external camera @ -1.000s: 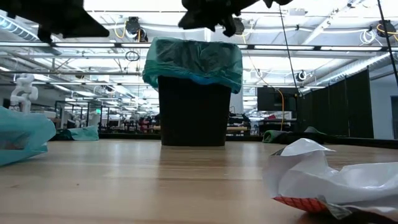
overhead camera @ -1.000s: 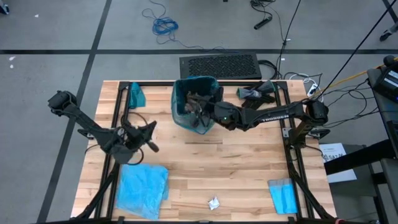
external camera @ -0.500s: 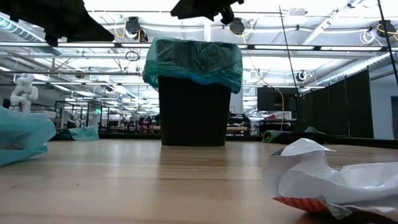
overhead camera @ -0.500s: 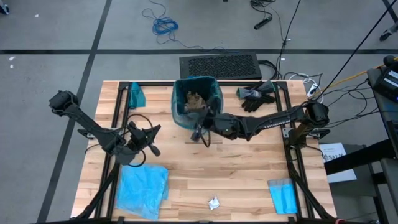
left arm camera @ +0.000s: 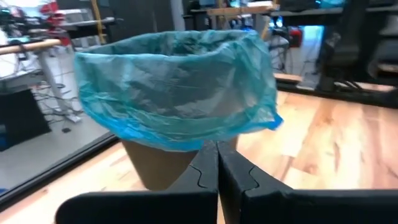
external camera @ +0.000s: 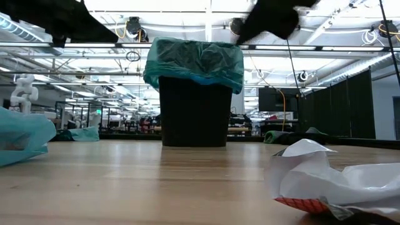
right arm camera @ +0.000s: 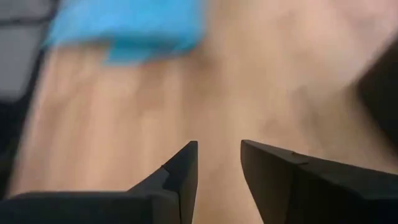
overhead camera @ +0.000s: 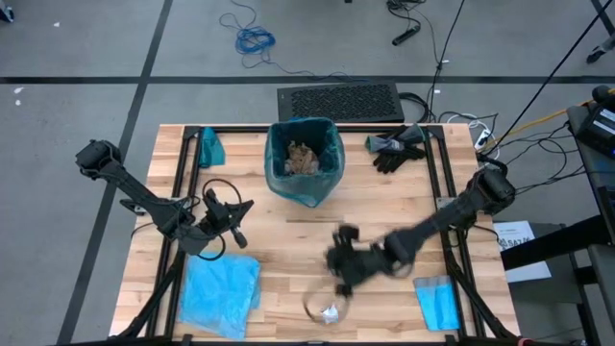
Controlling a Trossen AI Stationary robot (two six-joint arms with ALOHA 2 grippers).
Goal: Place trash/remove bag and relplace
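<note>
The right claw hangs over the front part of the tabletop, its fingers parted with only bare wood showing between them, so it grasps nothing. Just in front of it lies a white wrapper, the one scrap of trash loose on the wood; in the low view it fills the near right corner. Well behind the claw stands the bin, lined with the teal bag, whose edge folds down over the rim, and brown paper wads rest inside it. A sky-blue bag lies flat to the claw's left, near the front corner, and a smaller blue folded cloth lies to its right. Black gloves sit far behind it, beside the bin. The left claw waits with its fingers clenched together on nothing, pointing toward the bin, just behind the sky-blue bag.
</note>
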